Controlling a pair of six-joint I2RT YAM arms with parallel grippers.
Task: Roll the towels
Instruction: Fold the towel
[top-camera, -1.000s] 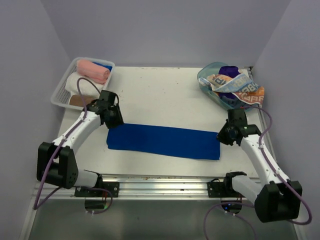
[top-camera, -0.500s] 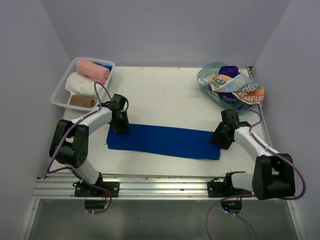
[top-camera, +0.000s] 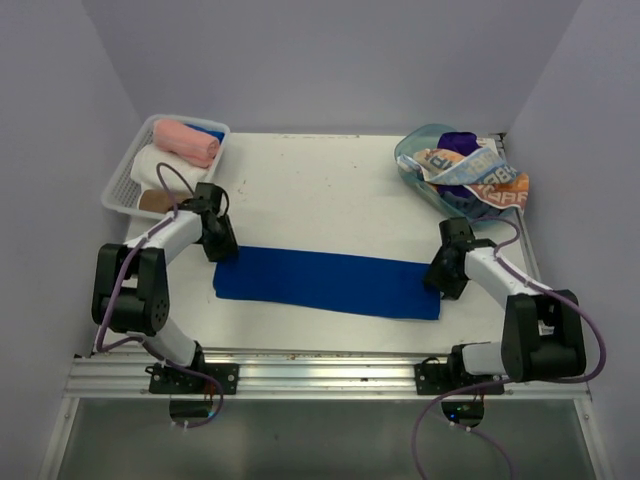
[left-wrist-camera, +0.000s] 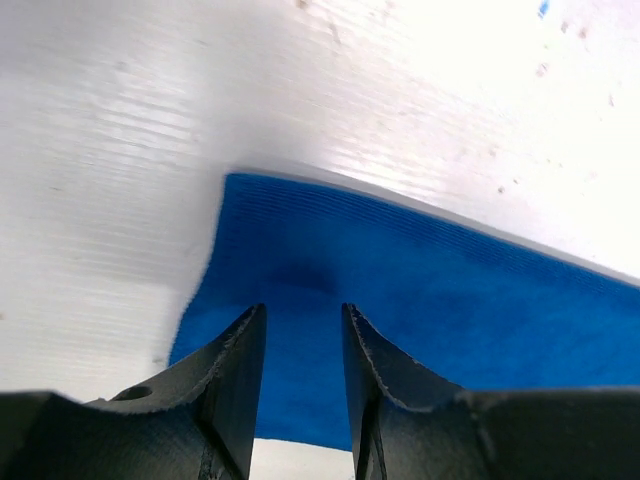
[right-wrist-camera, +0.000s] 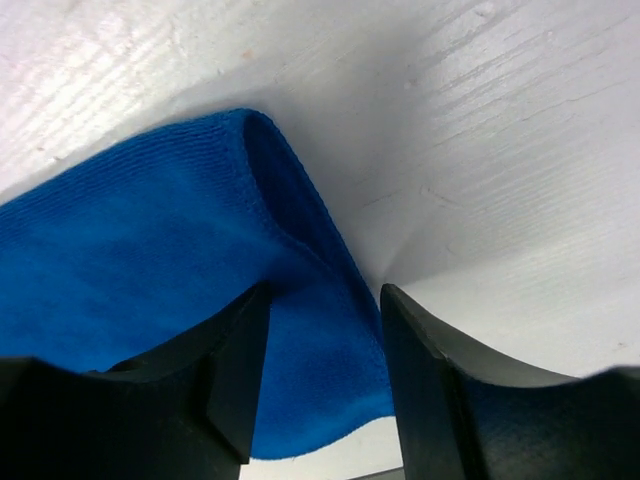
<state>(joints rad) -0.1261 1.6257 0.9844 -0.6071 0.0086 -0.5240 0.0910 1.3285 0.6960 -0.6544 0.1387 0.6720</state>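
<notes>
Blue towel (top-camera: 325, 282) flat on table (top-camera: 320, 190), folded to a long strip, not yet rolled; basket (top-camera: 122, 180) off its far-left corner, tub (top-camera: 408, 160) beyond its right end. Left gripper (top-camera: 224, 250) is down at the towel's far-left corner, having slid a little left of where it stood half a second back. Left wrist view: fingers (left-wrist-camera: 232, 380) narrowly apart, tips on or just above the cloth, a shallow dent ahead of them, nothing pinched. Right gripper (top-camera: 441, 281) is low at the towel's right end, barely shifted. Its fingers (right-wrist-camera: 235, 370) have spread over the last second and now straddle the short edge, which stands as a small ridge between them, free of both pads as far as can be seen. Reading: right side is now closing to grip that edge; straightening looks finished, rolling not begun. Likely next need is a hold on one short end to start the first turn. Pink roll (top-camera: 186, 141) sits in basket; printed towel (top-camera: 485, 180) hangs over tub rim, waiting.
</notes>
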